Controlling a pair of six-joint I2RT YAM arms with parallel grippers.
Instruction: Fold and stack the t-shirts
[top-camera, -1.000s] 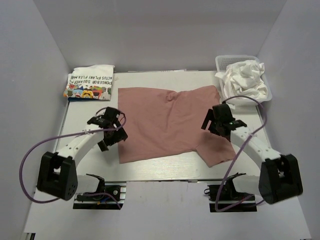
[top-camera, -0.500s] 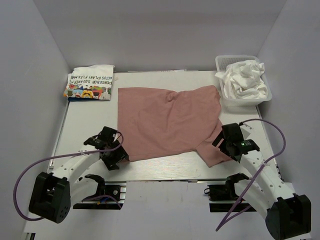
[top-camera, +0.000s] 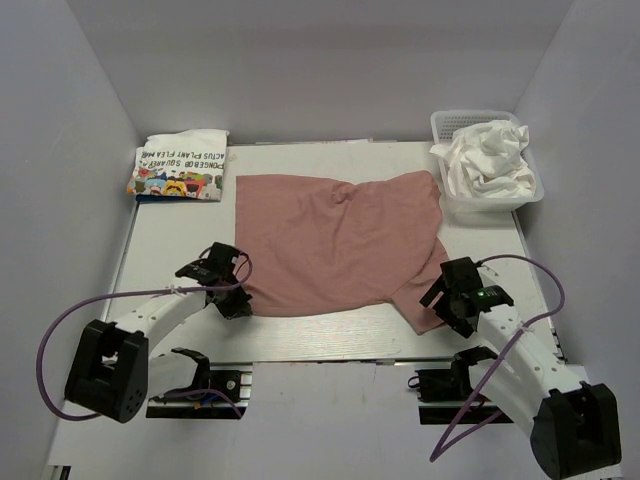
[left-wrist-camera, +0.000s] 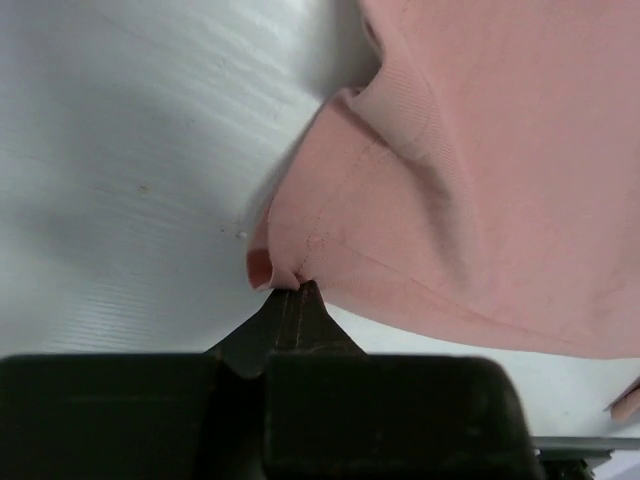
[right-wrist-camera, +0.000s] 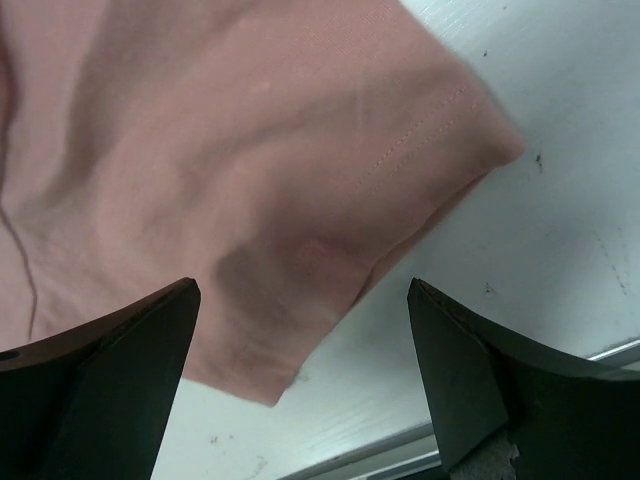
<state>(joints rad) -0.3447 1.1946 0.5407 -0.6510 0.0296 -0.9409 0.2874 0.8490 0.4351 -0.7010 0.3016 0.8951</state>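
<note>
A dusty pink t-shirt lies spread flat in the middle of the table. My left gripper is at its near left corner, shut on a pinch of the hem; the pink cloth puckers up from the closed tips. My right gripper hovers open over the near right sleeve, with nothing between its wide-apart fingers. A folded white t-shirt with cartoons and black lettering lies at the far left. Crumpled white t-shirts fill the basket.
A white mesh basket stands at the far right corner. The table's near edge and a metal rail run just below both grippers. White walls close in the left, right and far sides.
Both arms came toward the near edge of the table. The left gripper went from open to shut on the pink shirt's near left corner. The right gripper stayed open and settled over the sleeve.
</note>
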